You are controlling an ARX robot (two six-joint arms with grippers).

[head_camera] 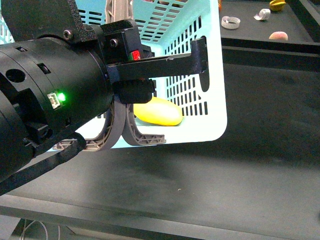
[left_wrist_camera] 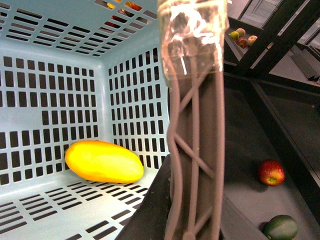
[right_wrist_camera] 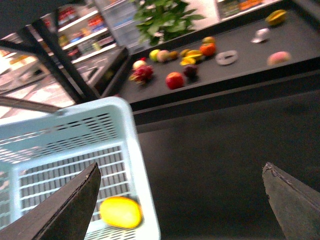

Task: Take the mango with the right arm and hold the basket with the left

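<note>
The turquoise basket (head_camera: pixel 215 107) hangs tilted above the dark table, with the yellow mango (head_camera: pixel 157 112) inside it by the slotted wall. My left gripper (head_camera: pixel 199 62), on the bulky black arm with the green light, is shut on the basket: in the left wrist view a grey-brown hoop handle (left_wrist_camera: pixel 195 150) runs through the jaws, with the mango (left_wrist_camera: pixel 104 161) on the basket floor (left_wrist_camera: pixel 40 210) beside it. My right gripper (right_wrist_camera: pixel 182 200) is open and empty above the dark table, just beside the basket rim (right_wrist_camera: pixel 131 145). The mango (right_wrist_camera: pixel 120 212) shows blurred under its one finger (right_wrist_camera: pixel 75 205).
A raised back shelf (head_camera: pixel 260 42) holds a tape ring (head_camera: pixel 230 22), a peach (head_camera: pixel 278 35) and other fruit, including a red apple (right_wrist_camera: pixel 174 80). In the left wrist view a red apple (left_wrist_camera: pixel 271 172) and a green fruit (left_wrist_camera: pixel 281 227) lie outside the basket.
</note>
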